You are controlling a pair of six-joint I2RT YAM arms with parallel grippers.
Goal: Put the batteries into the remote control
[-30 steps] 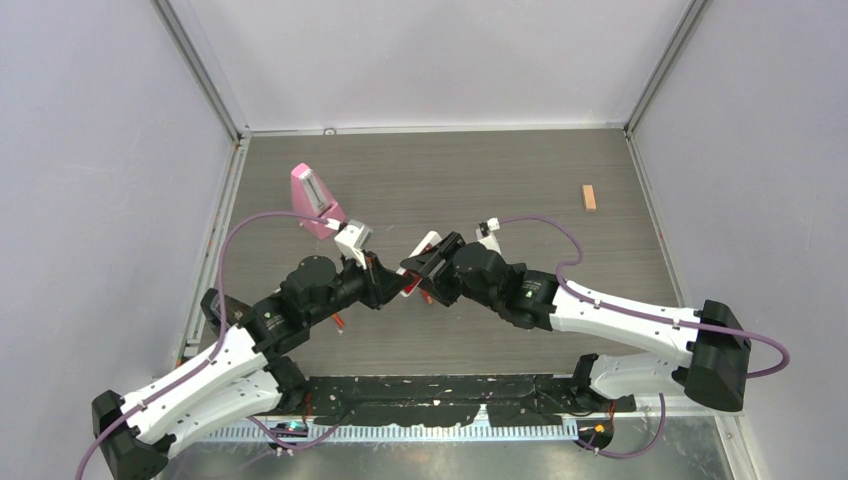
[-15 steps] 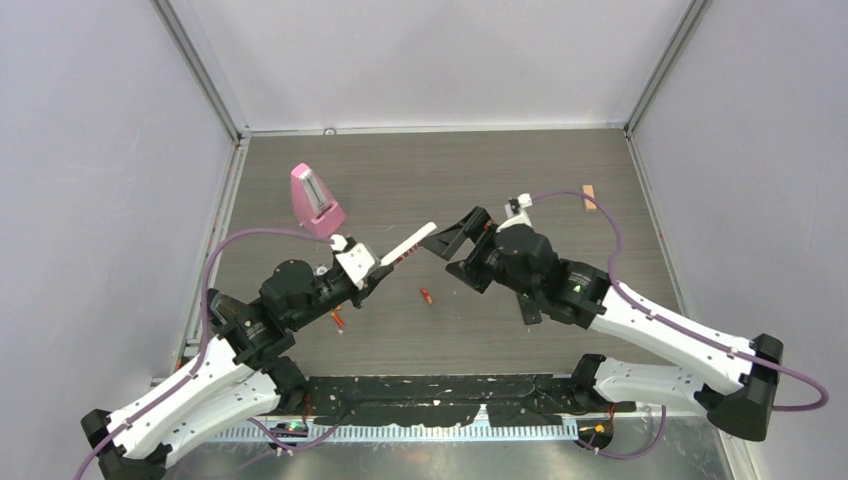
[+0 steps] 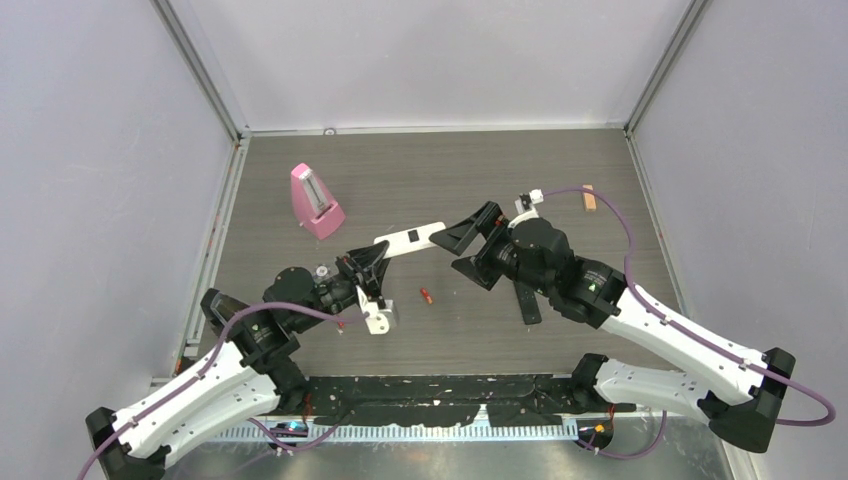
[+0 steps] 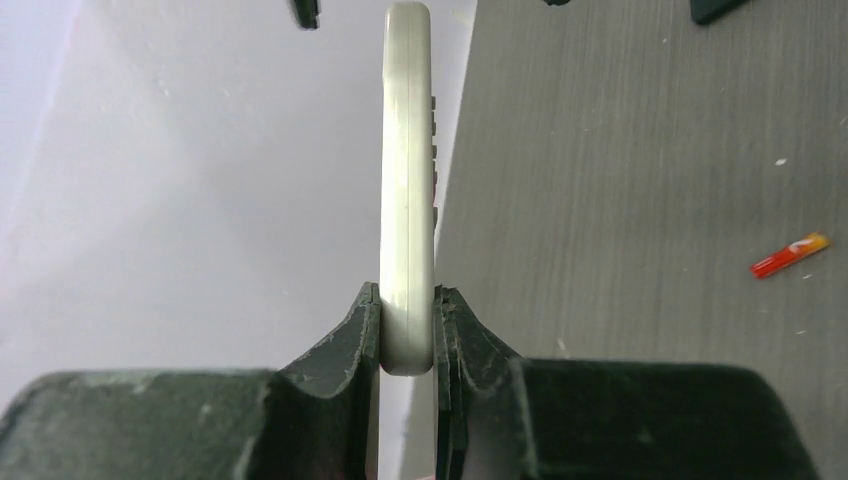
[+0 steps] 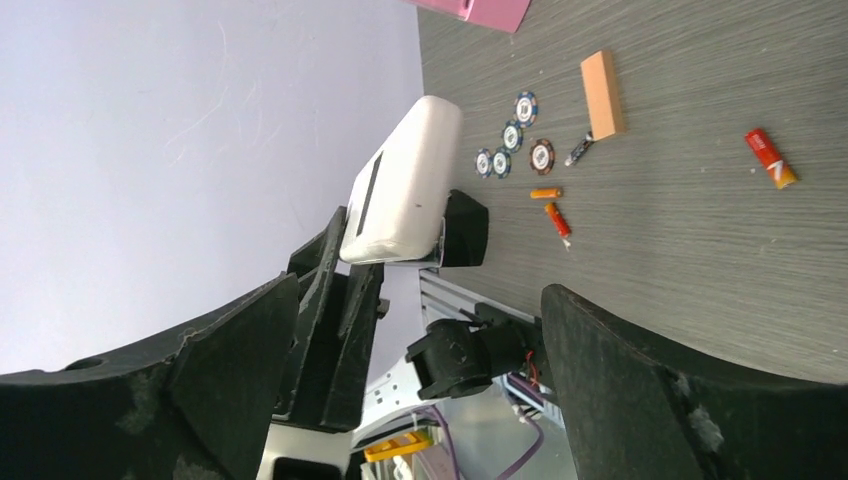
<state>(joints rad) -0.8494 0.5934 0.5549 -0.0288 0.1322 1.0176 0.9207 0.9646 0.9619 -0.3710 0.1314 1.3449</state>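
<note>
1. Left gripper, top view: clamped on the white remote control, whose long axis points at the right gripper, which is spread wide and empty. An orange-red battery lies on the grey table between them.
2. Left wrist: the remote sits edge-on and the battery lies well right.
3. Right wrist: two more batteries lie near the poker chips.

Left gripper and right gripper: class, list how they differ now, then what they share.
The left gripper has its jaws shut on the white remote; the right gripper has its jaws wide open. The left gripper holds the white remote in the air; the right gripper holds nothing. Both are black and face each other.
</note>
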